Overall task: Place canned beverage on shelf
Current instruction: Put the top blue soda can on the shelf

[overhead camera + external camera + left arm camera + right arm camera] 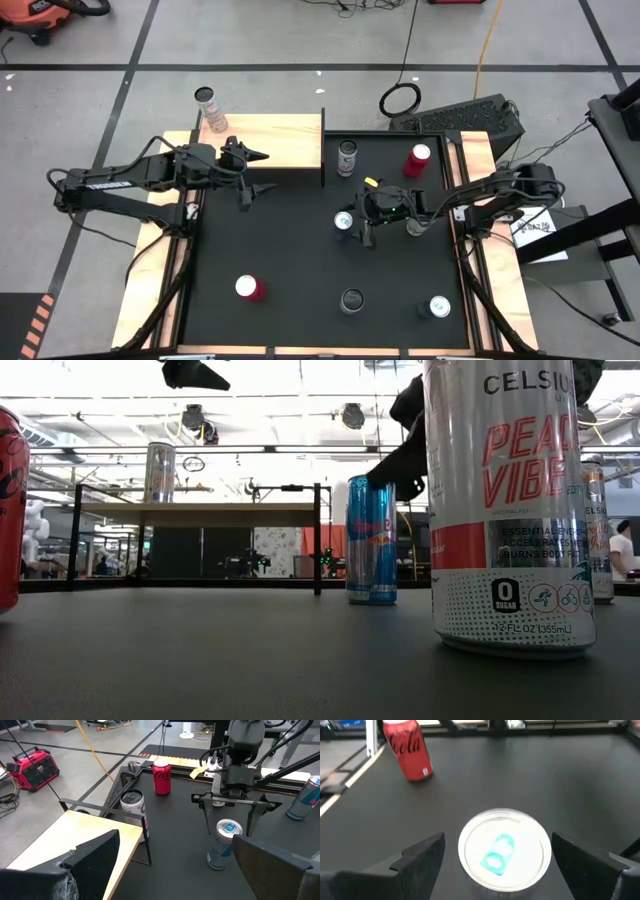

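Blue can (pixel 501 851) sitting upright directly under my right gripper (pixel 497 857), fingers apart, nothing held. Risk: descending off-centre, fingertip clipping rim, tipping can. Left gripper (pixel 255 172) waiting open over shelf (pixel 285 140) edge.

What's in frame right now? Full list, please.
shelf: 1, pale wood, table's top-left in the high view
can on shelf: 1, silver, shelf's outer left corner
red cans: 2, top right, bottom left
blue cans: 2, blue and silver, mid-table, bottom right
other cans: 3, dark-topped beside the shelf, silver by the right arm, dark-topped bottom centre
table: 1, black
left gripper: open, empty, at the shelf's edge
right gripper: open, fingers either side of the mid-table blue can, not gripping
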{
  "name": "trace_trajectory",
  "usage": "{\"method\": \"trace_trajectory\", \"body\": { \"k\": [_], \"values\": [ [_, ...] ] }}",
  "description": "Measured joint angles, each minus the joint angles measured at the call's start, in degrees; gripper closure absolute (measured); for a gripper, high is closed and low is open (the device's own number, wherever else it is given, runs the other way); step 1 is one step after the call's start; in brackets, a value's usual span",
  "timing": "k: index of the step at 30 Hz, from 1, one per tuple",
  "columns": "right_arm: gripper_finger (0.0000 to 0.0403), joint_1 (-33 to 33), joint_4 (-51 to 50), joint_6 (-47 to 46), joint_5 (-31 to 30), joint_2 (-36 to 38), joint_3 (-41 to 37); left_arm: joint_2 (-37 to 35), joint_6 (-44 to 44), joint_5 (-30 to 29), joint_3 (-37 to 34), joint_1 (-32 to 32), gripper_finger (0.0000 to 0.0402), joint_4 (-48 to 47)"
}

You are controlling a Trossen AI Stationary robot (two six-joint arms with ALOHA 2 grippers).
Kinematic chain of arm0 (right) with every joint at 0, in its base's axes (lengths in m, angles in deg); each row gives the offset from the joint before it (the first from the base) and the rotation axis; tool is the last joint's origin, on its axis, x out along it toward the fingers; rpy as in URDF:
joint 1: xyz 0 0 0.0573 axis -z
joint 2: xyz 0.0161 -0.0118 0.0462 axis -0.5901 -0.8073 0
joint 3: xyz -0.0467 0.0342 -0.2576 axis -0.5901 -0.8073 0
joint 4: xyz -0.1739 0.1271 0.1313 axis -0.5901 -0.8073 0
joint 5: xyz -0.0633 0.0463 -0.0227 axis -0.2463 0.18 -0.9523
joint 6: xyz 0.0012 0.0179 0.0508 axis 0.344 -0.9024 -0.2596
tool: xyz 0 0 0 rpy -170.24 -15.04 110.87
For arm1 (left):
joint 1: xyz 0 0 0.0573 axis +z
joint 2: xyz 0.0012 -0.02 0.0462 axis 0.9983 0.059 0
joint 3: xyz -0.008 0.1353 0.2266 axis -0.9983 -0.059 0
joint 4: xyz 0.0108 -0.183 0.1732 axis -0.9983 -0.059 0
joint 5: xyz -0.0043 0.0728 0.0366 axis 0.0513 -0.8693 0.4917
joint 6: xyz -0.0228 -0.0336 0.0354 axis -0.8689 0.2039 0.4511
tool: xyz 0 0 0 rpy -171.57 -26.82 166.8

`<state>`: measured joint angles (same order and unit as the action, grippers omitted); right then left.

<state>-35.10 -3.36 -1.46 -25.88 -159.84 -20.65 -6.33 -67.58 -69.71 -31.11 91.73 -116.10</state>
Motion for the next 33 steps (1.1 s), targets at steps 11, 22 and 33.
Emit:
{"method": "trace_trajectory", "body": {
  "k": [11,22,33],
  "values": [
    [0.0070,-0.02,0.98,-0.61,0.13,-2.41,0.00,0.00,0.01,0.00,0.00,0.01,0.0010,-0.03],
    [0.0207,-0.02,1.18,-1.42,0.21,-2.39,0.00,0.00,0.00,0.00,0.00,0.01,0.0010,-0.01],
    [0.0211,0.00,-1.05,-4.80,0.46,-2.52,3.01,0.00,-0.04,-1.55,0.00,-0.01,0.0010,-0.01]
  ]
}}
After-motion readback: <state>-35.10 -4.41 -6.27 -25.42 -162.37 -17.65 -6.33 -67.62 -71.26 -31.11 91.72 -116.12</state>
